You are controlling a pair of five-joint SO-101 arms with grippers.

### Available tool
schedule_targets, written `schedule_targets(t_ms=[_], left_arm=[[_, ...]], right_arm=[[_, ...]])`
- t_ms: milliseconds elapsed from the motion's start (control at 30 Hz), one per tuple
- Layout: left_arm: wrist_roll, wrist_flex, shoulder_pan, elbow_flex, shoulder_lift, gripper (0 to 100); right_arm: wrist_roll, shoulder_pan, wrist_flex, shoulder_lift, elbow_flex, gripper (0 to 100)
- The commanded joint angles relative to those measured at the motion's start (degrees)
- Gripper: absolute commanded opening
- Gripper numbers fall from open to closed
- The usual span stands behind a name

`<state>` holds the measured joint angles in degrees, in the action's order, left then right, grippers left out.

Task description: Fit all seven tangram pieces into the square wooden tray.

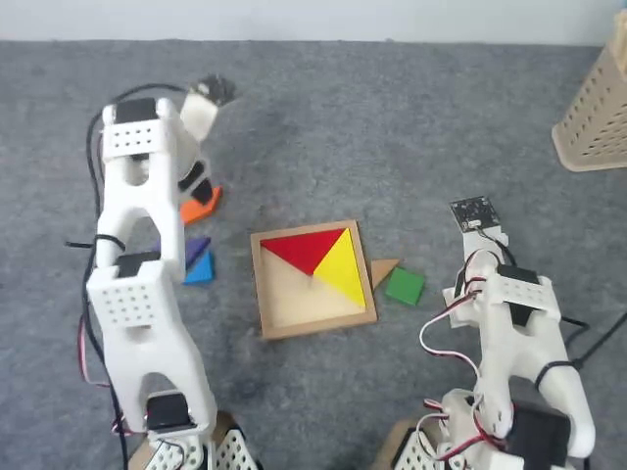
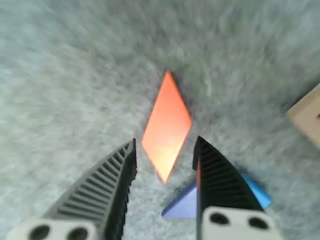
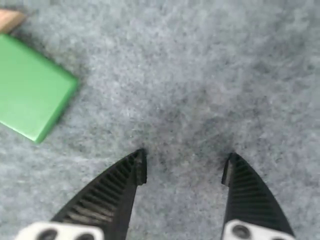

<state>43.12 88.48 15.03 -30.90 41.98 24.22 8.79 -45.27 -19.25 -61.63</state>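
The square wooden tray lies mid-table holding a red triangle and a yellow triangle. Just right of it are a tan triangle and a green square. Left of the tray are an orange parallelogram, a purple piece and a blue triangle. My left gripper hangs open just above the orange parallelogram, one finger on each side. My right gripper is open over bare carpet, with the green square off to one side.
A perforated tan basket stands at the far right edge. The whole table is grey carpet. The tray's corner shows in the left wrist view, beyond the blue piece and purple piece.
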Motion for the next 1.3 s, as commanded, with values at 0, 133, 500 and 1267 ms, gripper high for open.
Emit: schedule_targets(t_ms=[0,133,500,1267], left_arm=[[3.78,0.18,0.62,-0.48,0.62,18],[5.54,-1.05,0.18,-0.48,2.2,18],[5.36,-2.81,-0.7,-2.95,7.56,18],[0.09,12.13,-5.36,-20.88,6.95,1]], right_arm=[[0.44,1.01,1.27,-1.71,0.09,24.6],[0.44,1.01,1.27,-1.71,0.09,24.6],[0.44,1.01,1.27,-1.71,0.09,24.6],[0.53,1.01,1.27,-1.71,0.09,24.6]])
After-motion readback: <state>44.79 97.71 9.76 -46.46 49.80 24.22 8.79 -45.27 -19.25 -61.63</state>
